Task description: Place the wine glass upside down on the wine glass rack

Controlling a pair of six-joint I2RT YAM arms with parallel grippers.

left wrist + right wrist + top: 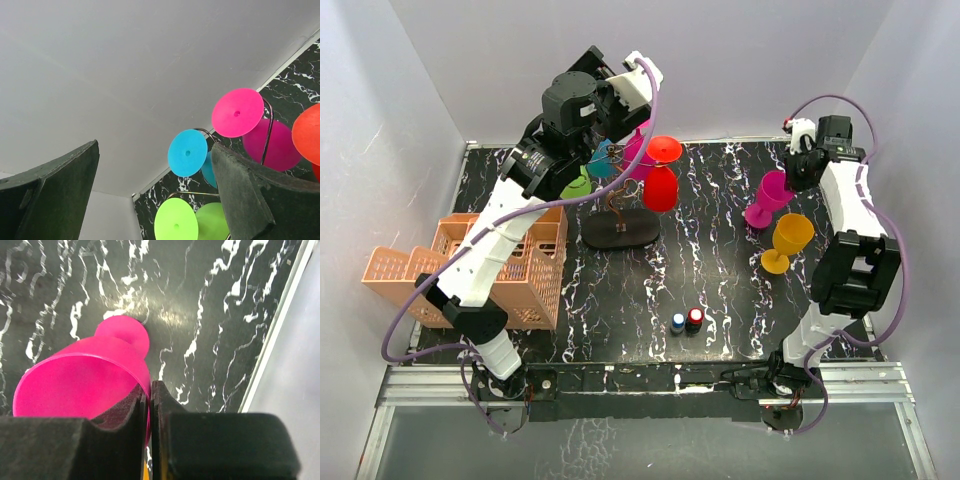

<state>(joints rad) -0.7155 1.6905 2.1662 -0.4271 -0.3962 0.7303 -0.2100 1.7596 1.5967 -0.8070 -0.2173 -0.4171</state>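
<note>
Right tool (150, 390) is clamped on the rim of the magenta wine glass (85, 380), one finger inside the bowl and one outside. The glass is mouth-up and tilted near the far right corner of the bench (620, 320), just beside a yellow glass (788, 240); cannot tell if its foot is lifted. Left tool (155, 185) is open and empty above the wine glass rack (620, 232) at mid far edge, where four coloured glasses (660, 188) hang bowl-down. Judged: grasp done; lift, carry across, inversion and hanging remain.
</note>
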